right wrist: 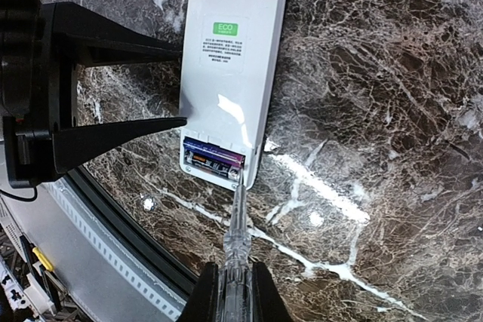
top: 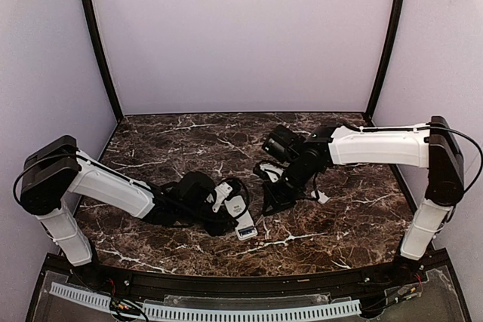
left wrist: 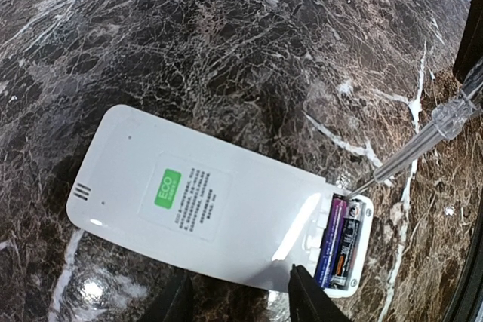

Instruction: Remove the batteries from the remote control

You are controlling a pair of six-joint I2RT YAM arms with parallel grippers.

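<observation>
— Seeing the remote [left wrist: 128,179] flat on the surface [top: 181,137], close to the front edge, back side up, green label [left wrist: 167,188] showing.
— Agreed. Spotting two batteries [left wrist: 339,243] as well, side by side in the open compartment [left wrist: 362,224] at one end, not yet out.
— Finding the left fingers [right wrist: 113,135] apart, both tips at one long edge of the remote, one by the compartment, the other up near the label.
— Clamped on it?
— No. Spread along that edge rather than across the body; cannot tell whether pressing.
— Moving farther out, then?
— Seeing the right fingers [right wrist: 205,299] clamped tight on a clear-handled screwdriver [right wrist: 237,239], thin shaft angled down toward the compartment end.
— Tip touching a battery?
— Hard to say. Sits at the compartment's end rim, just beside the batteries.
— Anything beyond that?
— Spotting a small white piece [top: 323,197] lying on the surface under the right arm [top: 377,145], well apart from the remote. Past it, dark marbled surface running up to the pale back wall [top: 241,35].
</observation>
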